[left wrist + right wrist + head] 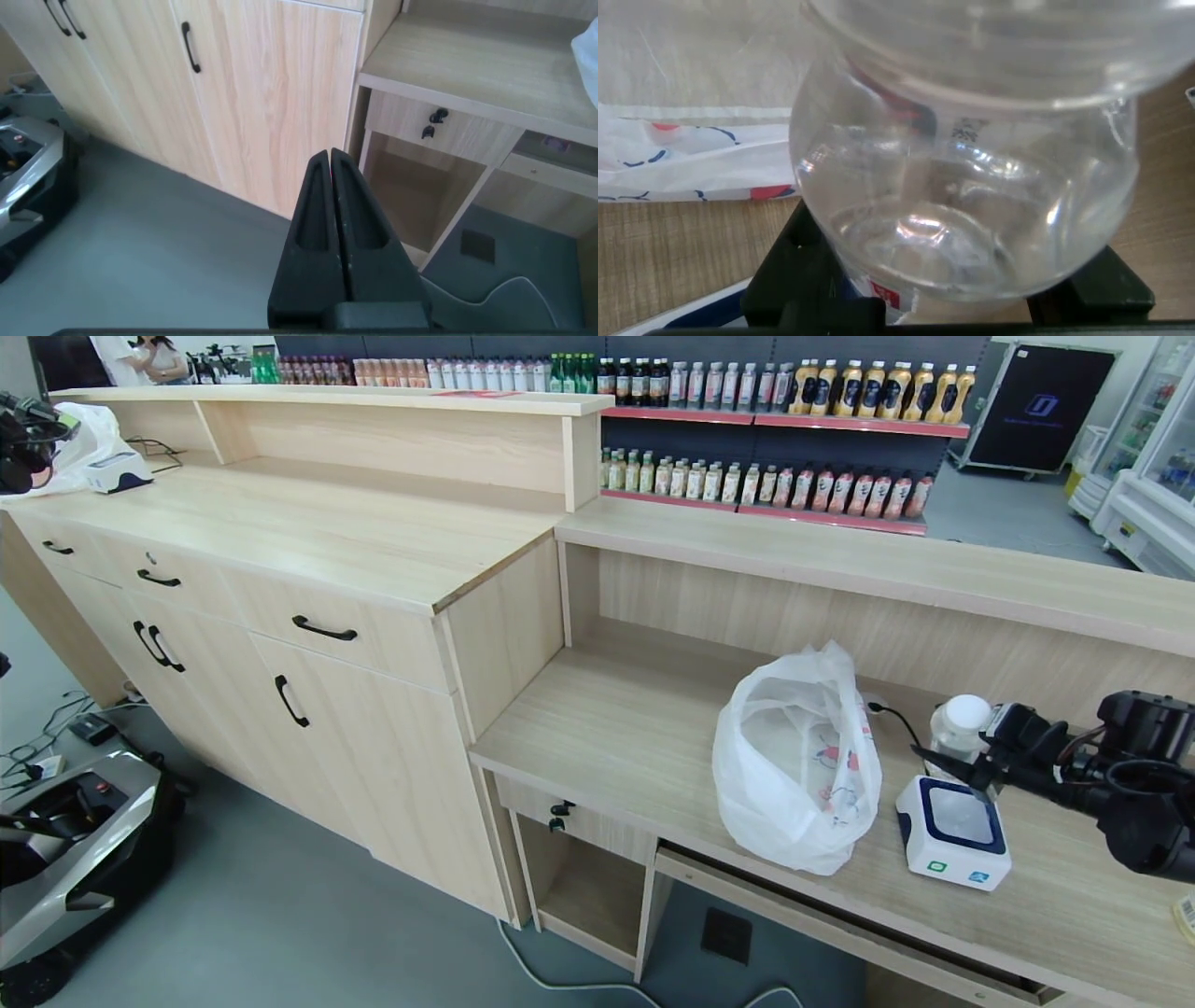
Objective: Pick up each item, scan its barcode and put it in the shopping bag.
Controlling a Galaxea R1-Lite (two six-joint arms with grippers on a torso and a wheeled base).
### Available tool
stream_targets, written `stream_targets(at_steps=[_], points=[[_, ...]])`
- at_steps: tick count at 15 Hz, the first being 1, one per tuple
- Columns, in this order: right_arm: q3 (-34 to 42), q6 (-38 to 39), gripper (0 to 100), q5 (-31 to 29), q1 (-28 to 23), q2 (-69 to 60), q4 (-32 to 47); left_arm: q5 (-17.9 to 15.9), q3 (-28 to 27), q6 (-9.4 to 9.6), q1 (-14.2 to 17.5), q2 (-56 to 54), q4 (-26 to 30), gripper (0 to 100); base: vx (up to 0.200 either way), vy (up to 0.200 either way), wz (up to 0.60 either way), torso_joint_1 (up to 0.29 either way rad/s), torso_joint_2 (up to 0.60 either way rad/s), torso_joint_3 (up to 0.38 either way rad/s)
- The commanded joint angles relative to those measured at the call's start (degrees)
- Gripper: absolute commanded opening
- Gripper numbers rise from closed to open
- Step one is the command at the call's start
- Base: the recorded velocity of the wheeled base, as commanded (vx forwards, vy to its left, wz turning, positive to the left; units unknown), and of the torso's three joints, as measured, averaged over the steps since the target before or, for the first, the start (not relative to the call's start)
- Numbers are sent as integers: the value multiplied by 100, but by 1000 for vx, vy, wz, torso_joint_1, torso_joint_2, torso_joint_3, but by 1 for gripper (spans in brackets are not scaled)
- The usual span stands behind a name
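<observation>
A clear plastic bottle [959, 728] with a white cap hangs just above the white barcode scanner [952, 833] on the low counter, and my right gripper [952, 763] is shut on it. In the right wrist view the bottle [971, 187] sits between the dark fingers [789, 285], with the scanner's edge [677, 319] below. The white shopping bag [798, 765] stands open just left of the scanner, and the same bag [691, 93] lies behind the bottle in the right wrist view. My left gripper [330, 161] is shut and empty, high over the grey floor, back from the cabinet doors.
The low counter [616, 728] has bare wood left of the bag. A taller counter with drawers [308, 546] stands to the left. A cable [896, 719] runs behind the scanner. A small labelled item [1186, 915] lies at the counter's right edge. Drink shelves line the back.
</observation>
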State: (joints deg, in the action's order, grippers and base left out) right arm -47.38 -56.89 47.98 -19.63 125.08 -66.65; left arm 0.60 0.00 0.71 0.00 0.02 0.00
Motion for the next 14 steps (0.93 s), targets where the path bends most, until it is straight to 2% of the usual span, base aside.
stream_targets(at_steps=[1,6,11,14], points=[[45,-6,0,1,3,-106,-6,2,0,0,0,-2,0,0,0,0,0,0,0,0],[230,-32,0,-52,-6,-607,99,2,0,0,0,-2,0,0,0,0,0,0,0,0],[362,-850,0,-26,-173,-932,1057,2,0,0,0,-2,0,0,0,0,0,0,0,0],[362,-902,0,-26,-182,-968,1136,2,0,0,0,-2,0,0,0,0,0,0,0,0]])
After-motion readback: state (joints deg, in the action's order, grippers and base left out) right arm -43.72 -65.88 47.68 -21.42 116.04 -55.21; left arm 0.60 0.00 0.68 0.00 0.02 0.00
